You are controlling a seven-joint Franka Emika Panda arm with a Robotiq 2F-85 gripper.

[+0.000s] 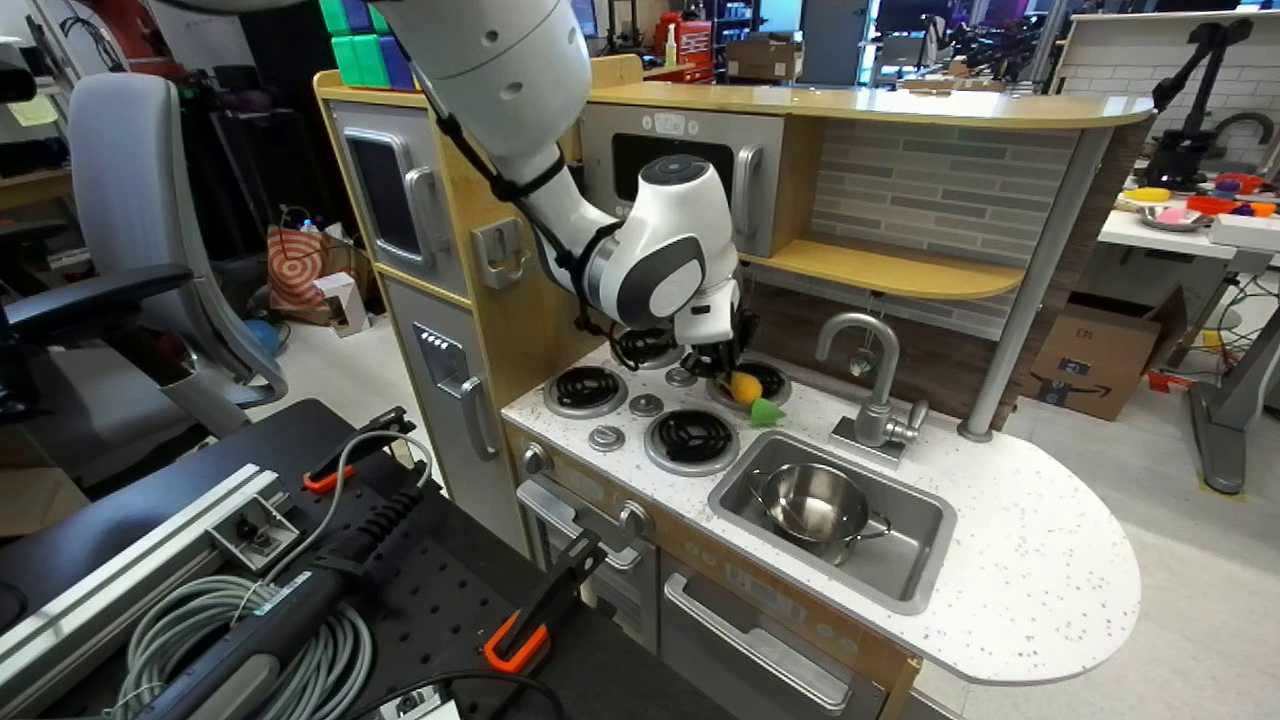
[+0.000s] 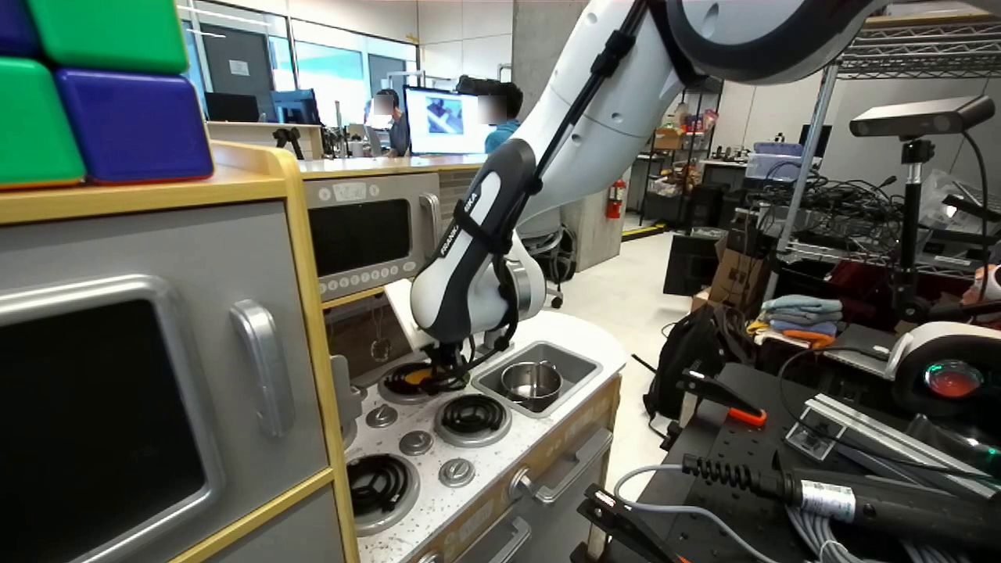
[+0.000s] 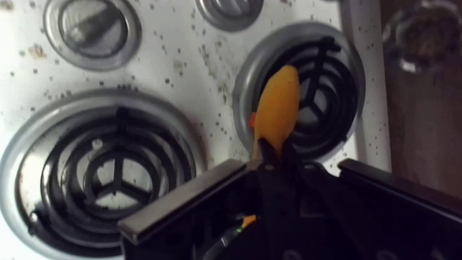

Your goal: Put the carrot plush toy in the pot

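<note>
Holding carrot (image 3: pixel 278 104) pinched in tool (image 3: pixel 277 148), over burner (image 3: pixel 323 97) near sink (image 1: pixel 905 560); cannot tell whether lifted clear. Seemingly past grasping. Left: carrying to pot (image 1: pixel 818 503) inside sink, lowering, letting go.

- The carrot plush toy (image 1: pixel 746 389), soft-looking, elongated and yellow-orange with a green end, is held by the gripper (image 3: pixel 277 153).
- It is kept over a burner ring (image 3: pixel 326 99), with the green end directed toward the sink (image 1: pixel 915 562); whether the ring is touched cannot be told.
- The pot (image 1: pixel 820 500), round and of shiny silver metal with two handles, is placed upright inside the sink.
</note>
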